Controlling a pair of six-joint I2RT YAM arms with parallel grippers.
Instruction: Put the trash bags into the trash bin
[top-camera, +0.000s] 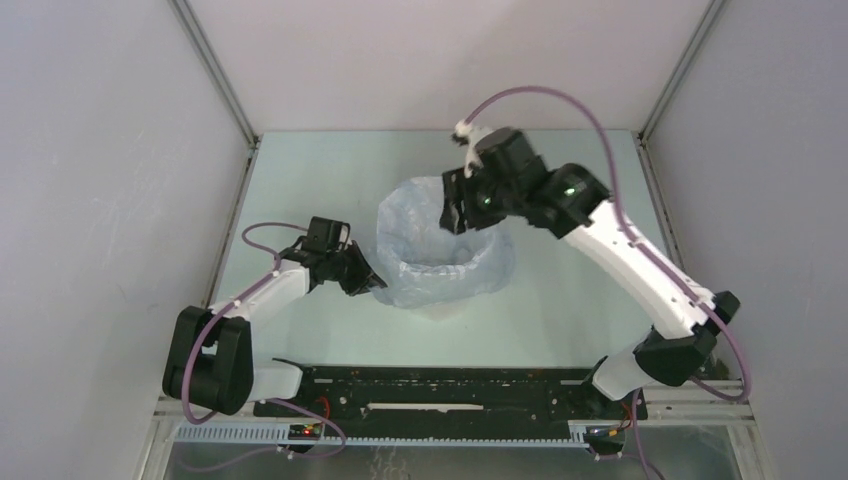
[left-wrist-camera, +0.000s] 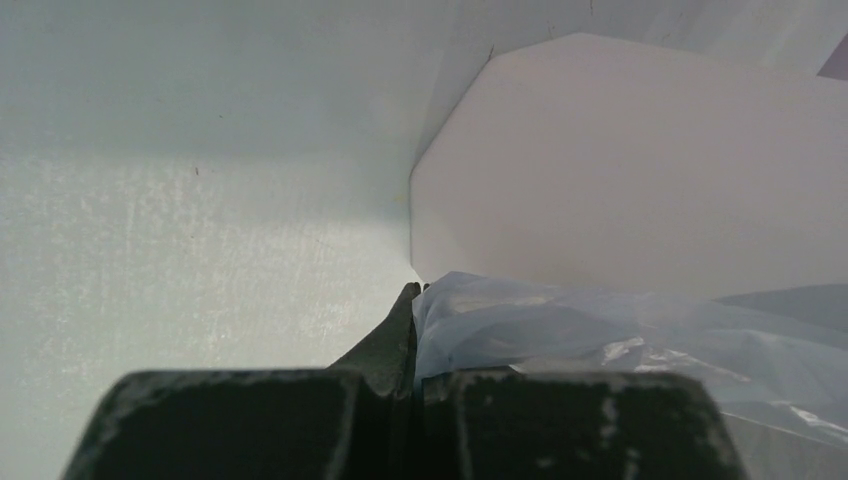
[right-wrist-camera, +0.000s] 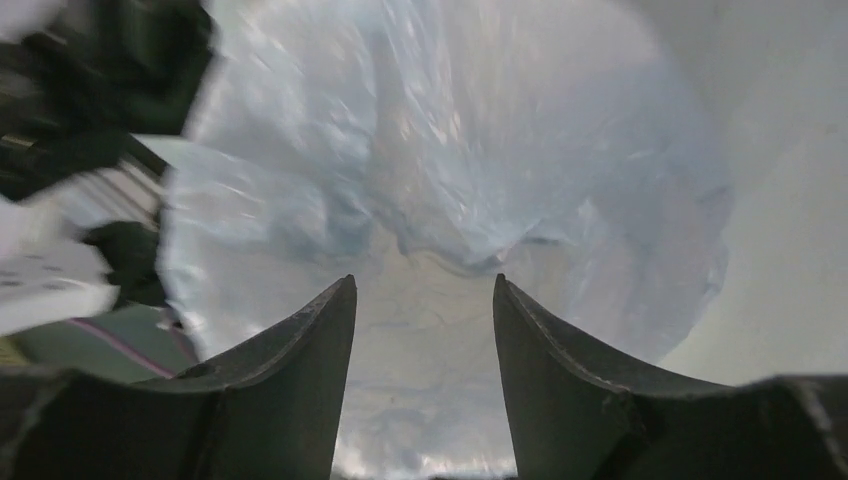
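Observation:
The pale-blue trash bag is draped over the trash bin, of which only a white sliver shows below the film. My left gripper is at the bag's left side, shut on a fold of the film. In the left wrist view its jaws are pressed together on the bag, beside the bin's white wall. My right gripper hangs over the bag's far rim. In the right wrist view it stands open with nothing between its fingers, looking down into the bag's hollow.
The pale table is fenced by grey walls with metal corner posts. A black rail with both arm bases runs along the near edge. A purple cable arcs above the right arm.

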